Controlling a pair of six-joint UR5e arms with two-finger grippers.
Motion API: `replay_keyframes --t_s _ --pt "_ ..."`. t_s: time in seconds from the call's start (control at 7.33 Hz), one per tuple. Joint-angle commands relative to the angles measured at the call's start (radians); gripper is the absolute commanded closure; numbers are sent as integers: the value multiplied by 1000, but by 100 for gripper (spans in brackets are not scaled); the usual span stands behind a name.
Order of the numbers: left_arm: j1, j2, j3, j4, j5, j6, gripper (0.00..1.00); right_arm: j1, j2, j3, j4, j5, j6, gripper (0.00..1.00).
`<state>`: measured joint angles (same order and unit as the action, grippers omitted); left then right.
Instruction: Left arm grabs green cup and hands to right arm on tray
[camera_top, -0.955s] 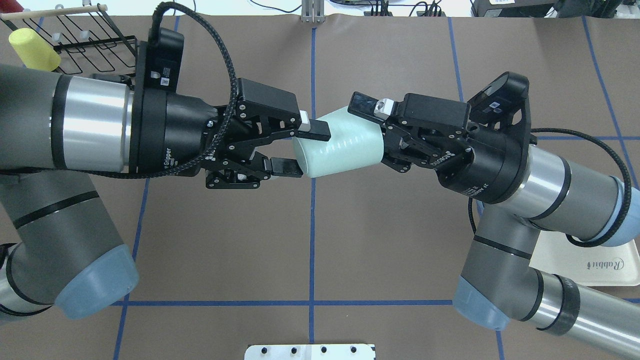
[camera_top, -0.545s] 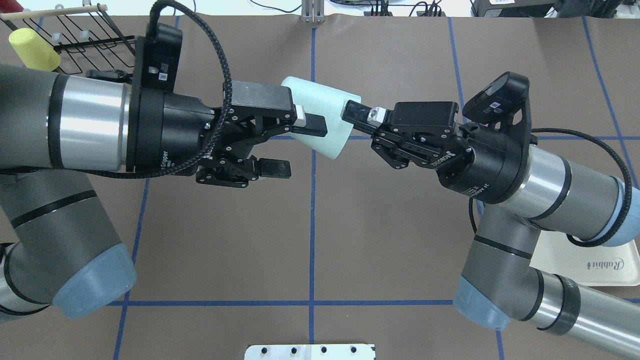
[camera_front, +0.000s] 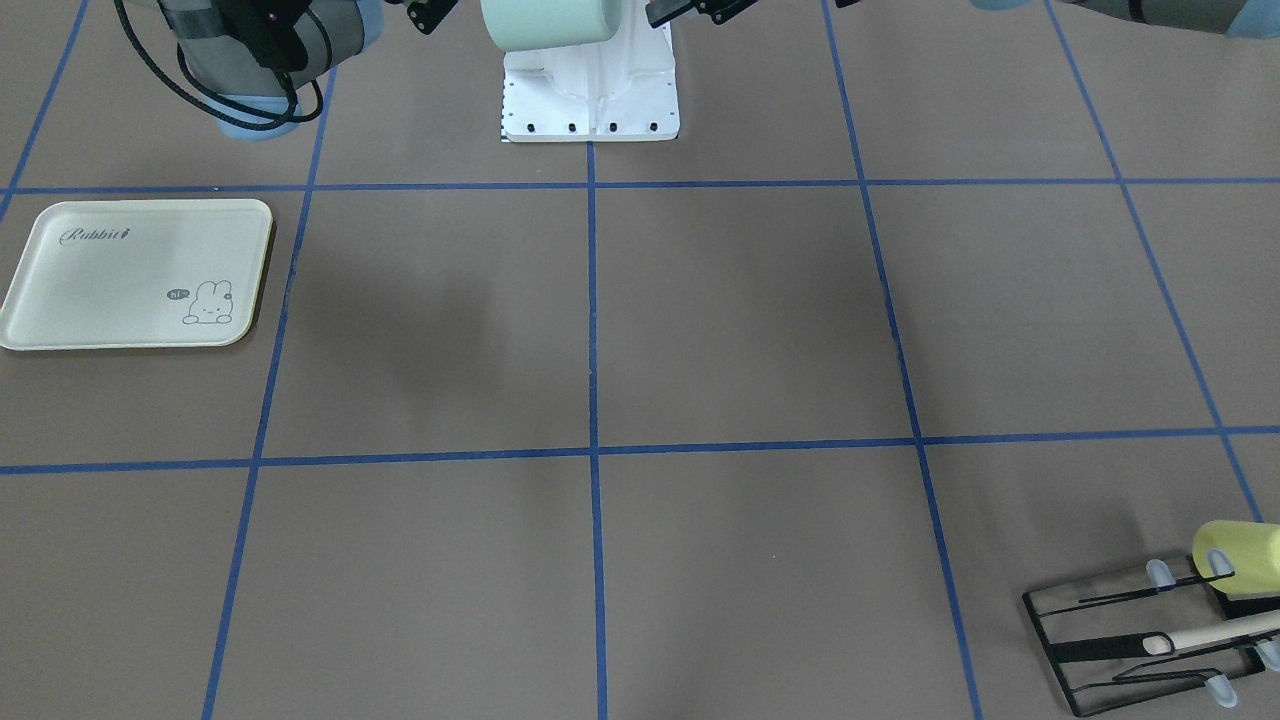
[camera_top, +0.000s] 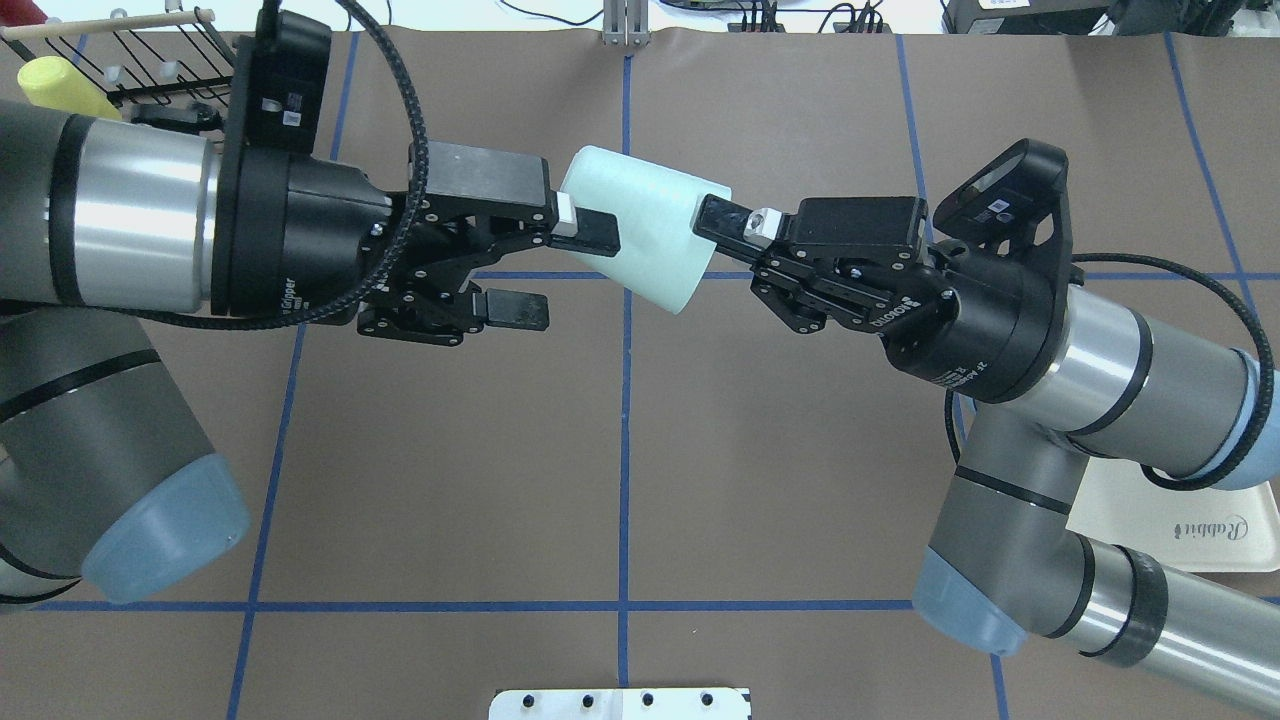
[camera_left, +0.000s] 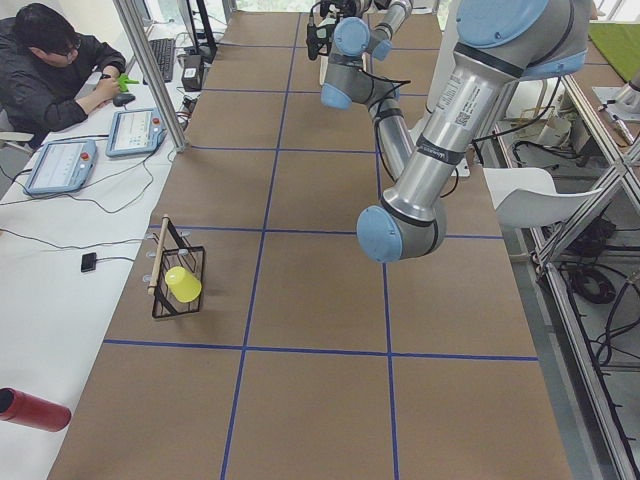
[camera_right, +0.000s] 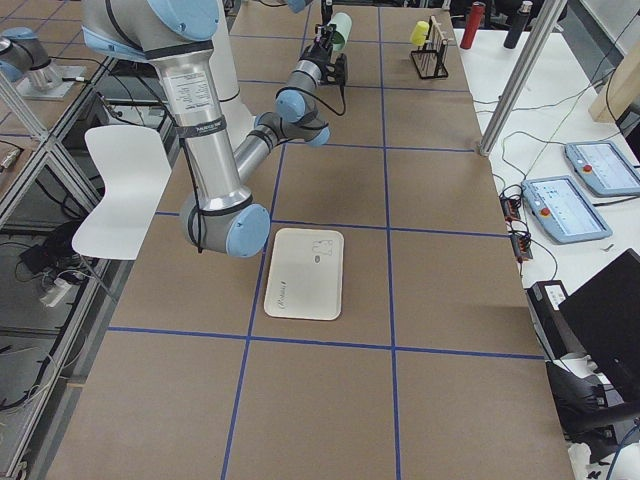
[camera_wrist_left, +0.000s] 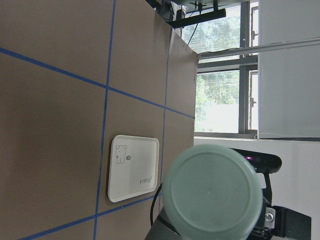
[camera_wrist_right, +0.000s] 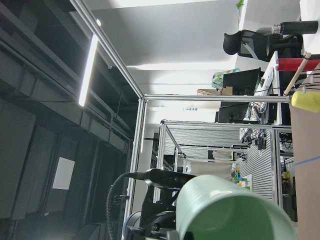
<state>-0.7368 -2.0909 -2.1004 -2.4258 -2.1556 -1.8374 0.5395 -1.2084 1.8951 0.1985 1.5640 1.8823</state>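
The pale mint-green cup (camera_top: 645, 225) hangs on its side above the table's middle, base toward the left arm. My right gripper (camera_top: 715, 238) is shut on its rim; one finger (camera_top: 725, 218) shows on the outer wall. My left gripper (camera_top: 553, 270) is open. Its upper finger (camera_top: 590, 232) overlaps the cup's base in the overhead view, and its lower finger is well apart from the cup. The cup's base fills the lower left wrist view (camera_wrist_left: 215, 195). The cream tray (camera_front: 135, 275) lies empty on the right arm's side (camera_top: 1180, 520).
A black wire rack (camera_top: 170, 60) with a yellow-green cup (camera_top: 62, 82) on it stands at the far left corner (camera_front: 1130, 640). The robot's white base plate (camera_front: 590, 90) is at the near edge. An operator sits beyond the table (camera_left: 60, 70).
The right gripper has swung the cup, so its base moved toward the far side. My left gripper, spread beside the base a second ago, has drawn back to the left and stays open.
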Motion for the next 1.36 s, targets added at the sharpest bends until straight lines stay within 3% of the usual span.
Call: replay_keyframes --t_s 0.0,0.41,0.68,1.23 --pt "-21 14 -1 1 -13 1 0 58 -8 -1 -97 19 -2 100" --pt "-78 72 10 2 -4 125 0 230 -3 1 -342 207 -2 100" --pt "-123 152 20 19 -3 283 0 391 4 -1 -529 414 -12 100" --pt "-215 193 20 383 2 671 0 652 -3 1 -923 778 -306 100"
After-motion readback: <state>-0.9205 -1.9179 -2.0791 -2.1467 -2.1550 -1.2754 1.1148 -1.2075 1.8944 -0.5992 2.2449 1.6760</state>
